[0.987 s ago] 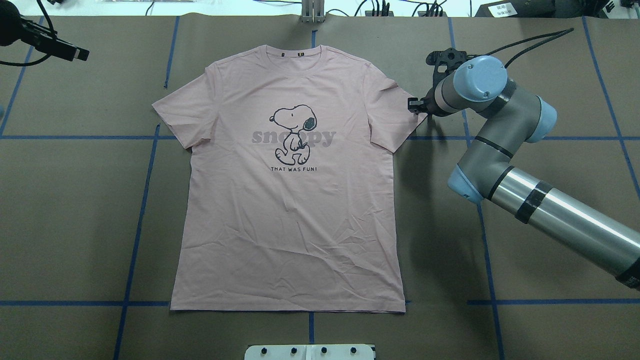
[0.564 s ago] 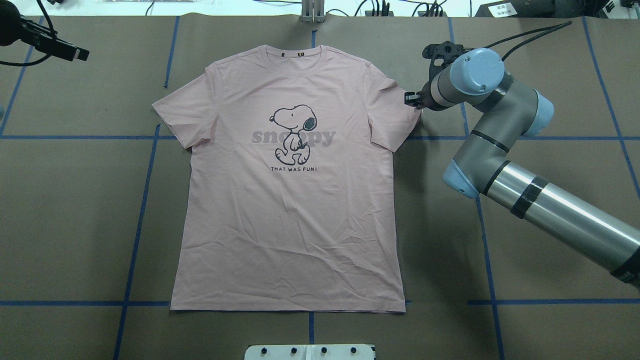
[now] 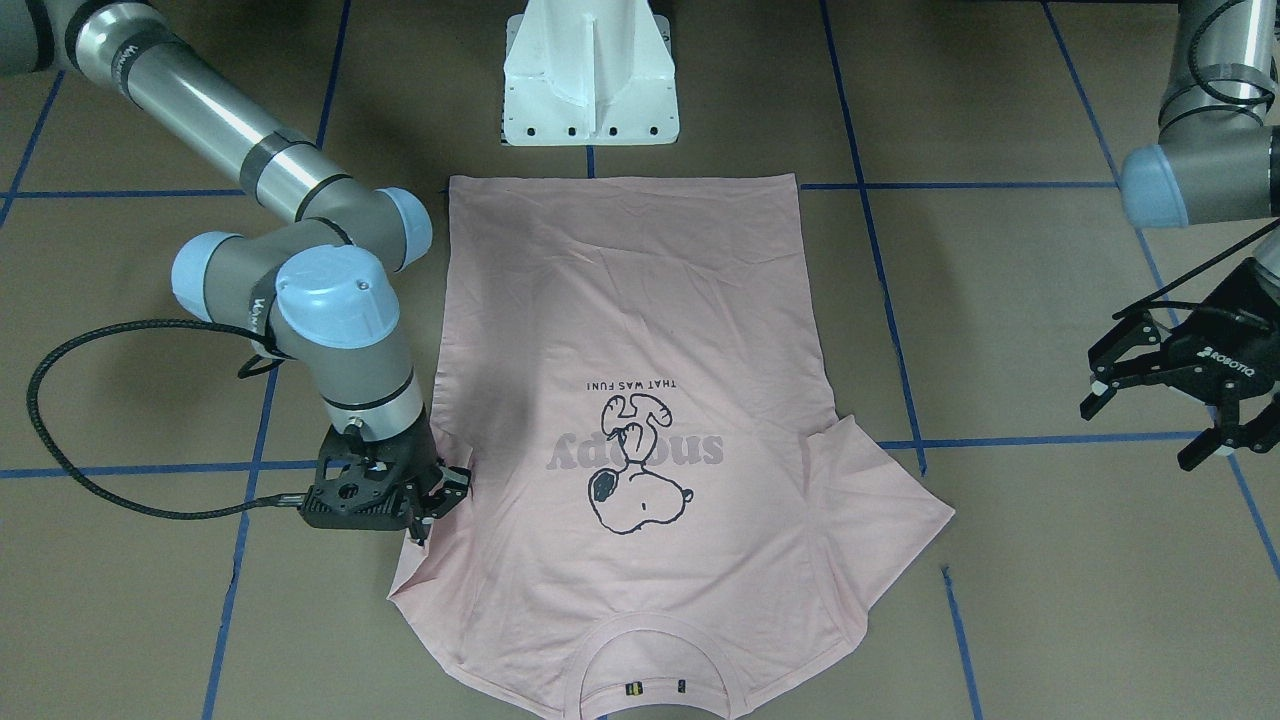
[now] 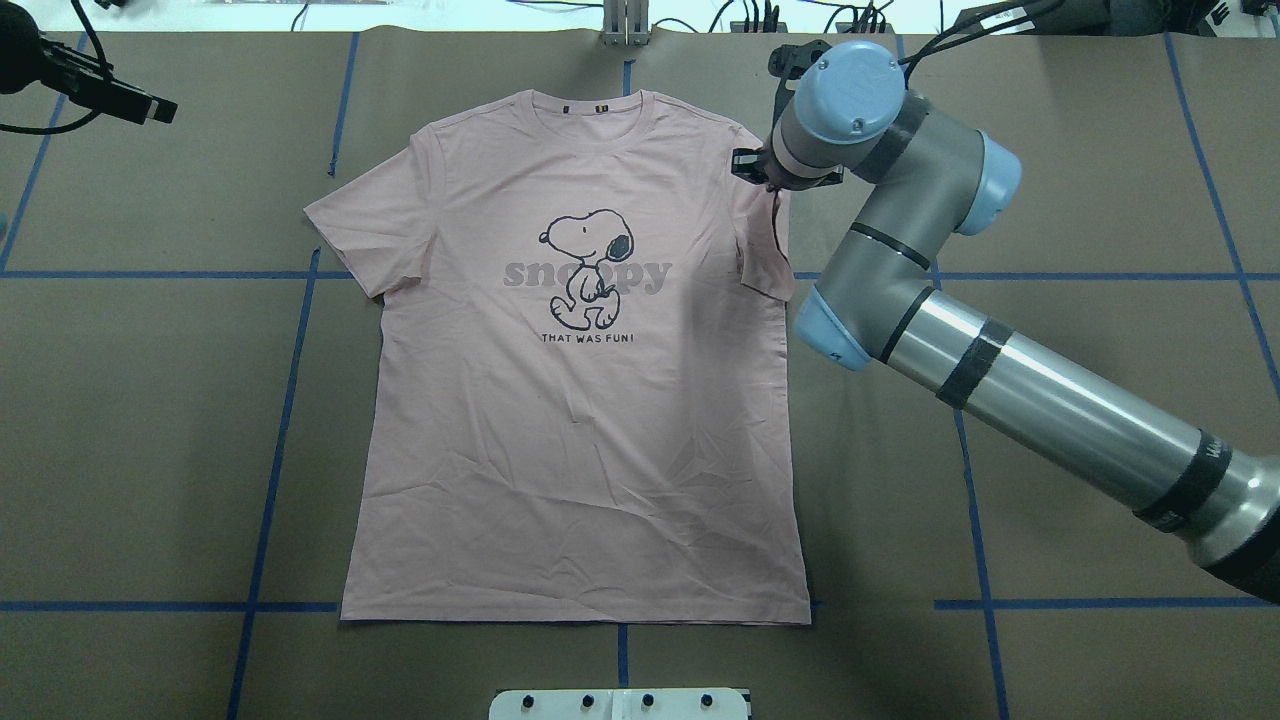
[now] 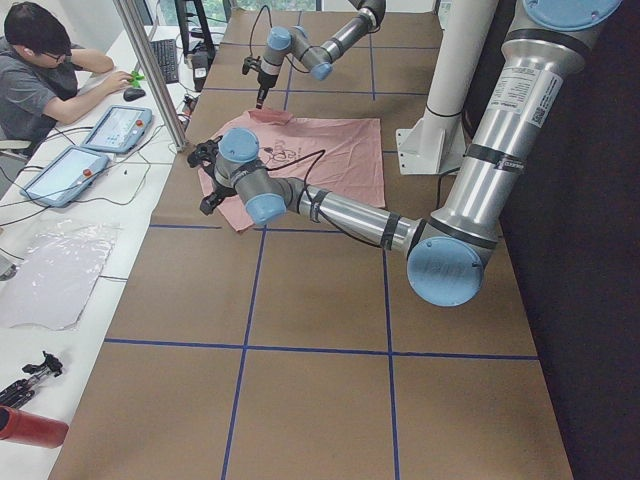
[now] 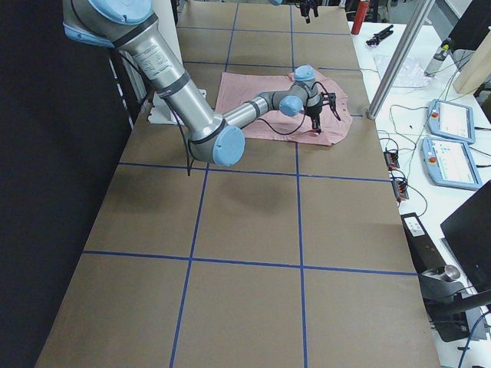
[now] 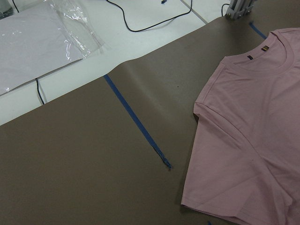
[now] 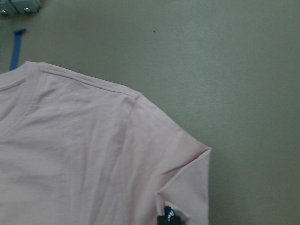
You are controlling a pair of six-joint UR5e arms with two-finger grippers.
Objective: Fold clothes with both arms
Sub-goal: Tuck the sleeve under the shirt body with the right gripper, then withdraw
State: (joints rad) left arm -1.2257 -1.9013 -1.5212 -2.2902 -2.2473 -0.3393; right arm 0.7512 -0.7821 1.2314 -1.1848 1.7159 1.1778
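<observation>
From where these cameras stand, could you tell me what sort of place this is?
Probably a robotics lab: a table papered brown and gridded with blue tape, teach pendants beside an operator, the right gripper pinching a pink T-shirt by its sleeve.

Matt pink cloth T-shirt (image 4: 580, 420)

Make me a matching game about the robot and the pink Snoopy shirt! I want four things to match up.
Things:
1. right gripper
2. left gripper
3. T-shirt
4. white base

What fits:
A. lies flat, picture side up, on the brown table
B. open, off to the side, touching no cloth
C. shut on a sleeve, lifting it
D. stands just beyond the shirt's bottom hem

Pairs: 1-C, 2-B, 3-A, 4-D
</observation>
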